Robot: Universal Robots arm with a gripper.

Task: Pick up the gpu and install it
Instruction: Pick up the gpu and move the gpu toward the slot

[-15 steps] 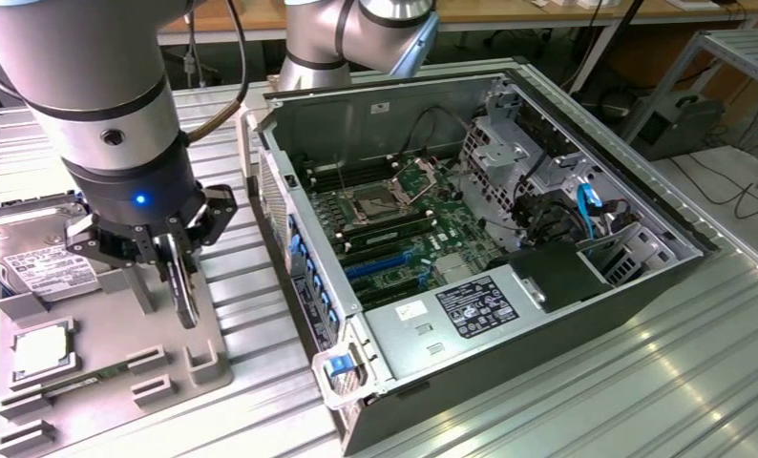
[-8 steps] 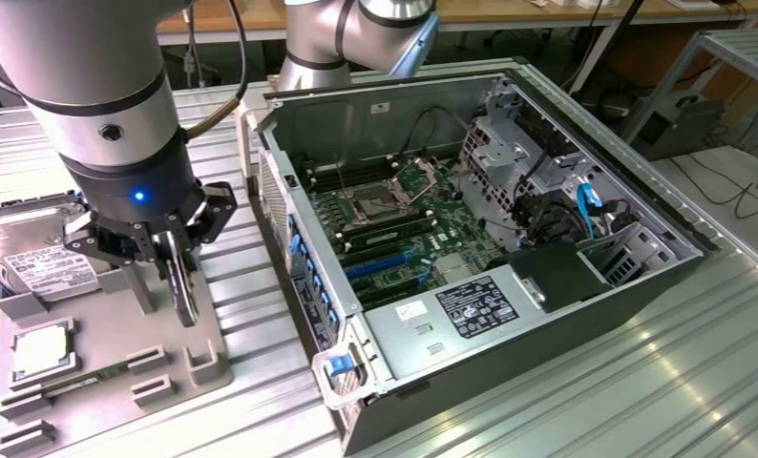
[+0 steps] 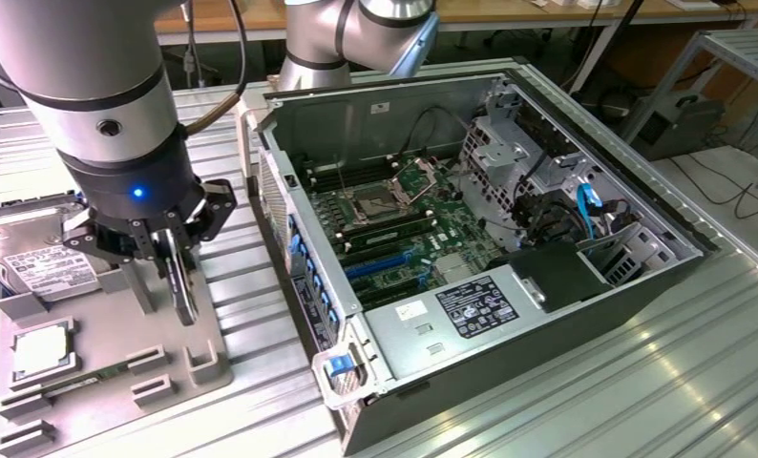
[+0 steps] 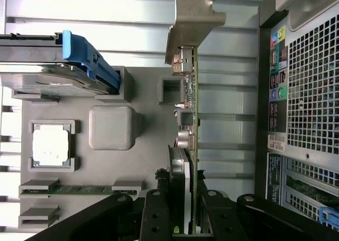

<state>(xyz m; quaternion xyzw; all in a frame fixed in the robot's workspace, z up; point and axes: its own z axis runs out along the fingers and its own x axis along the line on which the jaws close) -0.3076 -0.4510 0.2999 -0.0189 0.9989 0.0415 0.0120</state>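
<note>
The gpu [image 3: 181, 291] hangs edge-on from my gripper [image 3: 165, 250], just over the grey fixture tray [image 3: 112, 329] at the exterior view's left. In the wrist view the card's thin green board [image 4: 194, 145] runs straight away from the camera, ending in its silver end bracket [image 4: 192, 18]. The black fingers [image 4: 157, 214] of the gripper [image 4: 186, 212] are shut on the card near its cooler. The open computer case [image 3: 634, 286] lies to the exterior view's right, its motherboard [image 3: 392, 224] and blue slots [image 3: 382, 264] exposed.
On the fixture tray [image 4: 143, 167] rest a silver hard drive [image 4: 47, 66] with a blue clip, a square CPU chip [image 4: 51, 146] and a memory stick [image 4: 79, 189]. The case's perforated rear panel [image 4: 312, 82] stands close beside the card. Ribbed metal table [image 3: 684, 382] surrounds everything.
</note>
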